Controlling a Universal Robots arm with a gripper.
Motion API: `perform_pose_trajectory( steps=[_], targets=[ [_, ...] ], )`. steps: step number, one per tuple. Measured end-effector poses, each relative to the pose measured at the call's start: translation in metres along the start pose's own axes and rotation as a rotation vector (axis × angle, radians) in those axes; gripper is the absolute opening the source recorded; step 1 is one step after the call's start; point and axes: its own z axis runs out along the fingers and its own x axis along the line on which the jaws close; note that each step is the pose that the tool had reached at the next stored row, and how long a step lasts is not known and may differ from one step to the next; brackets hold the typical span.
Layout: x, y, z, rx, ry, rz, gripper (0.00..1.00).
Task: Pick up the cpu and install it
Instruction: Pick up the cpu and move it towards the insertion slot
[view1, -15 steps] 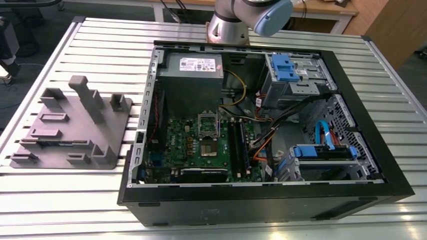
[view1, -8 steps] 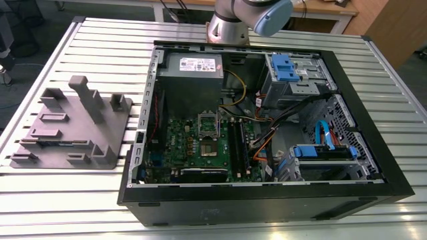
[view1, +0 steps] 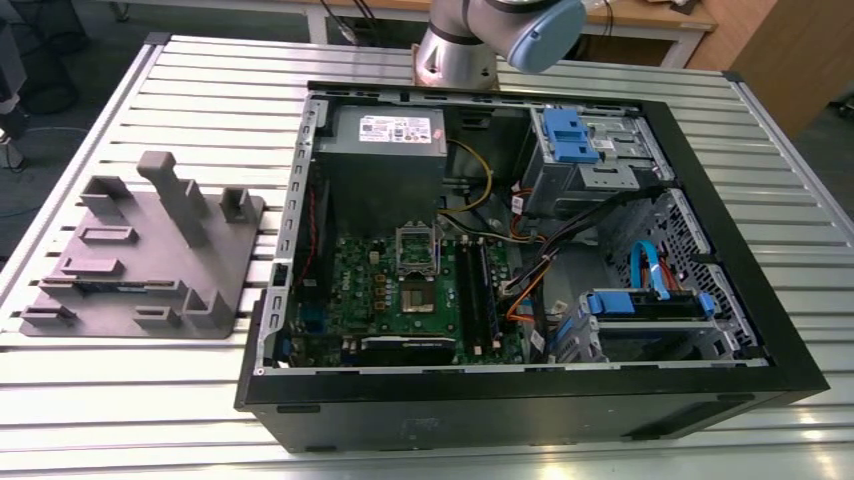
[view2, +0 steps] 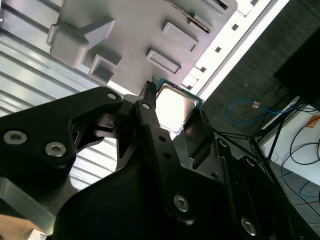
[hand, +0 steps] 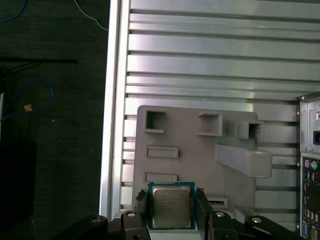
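The cpu, a small square chip with a silvery metal top and a thin green rim, sits between my two black fingers. My gripper is shut on it, one finger on each opposite edge. The second wrist view shows the cpu from the side, its bright top lit, pinched by the same fingers. It hangs above the grey moulded holder plate. In the exterior view the open computer case lies on the table with its green motherboard and the open socket facing up.
The grey holder plate with upright posts lies on the slatted metal table, at the exterior view's left of the case. Inside the case are a power supply, blue drive bays and loose cables. The arm's base stands behind the case.
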Motion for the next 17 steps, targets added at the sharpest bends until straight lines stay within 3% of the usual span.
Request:
perform_pose_trajectory(
  steps=[17],
  targets=[
    [-0.0276, -0.0007, 0.0009, 0.0000, 0.0001, 0.000, 0.47]
  ],
)
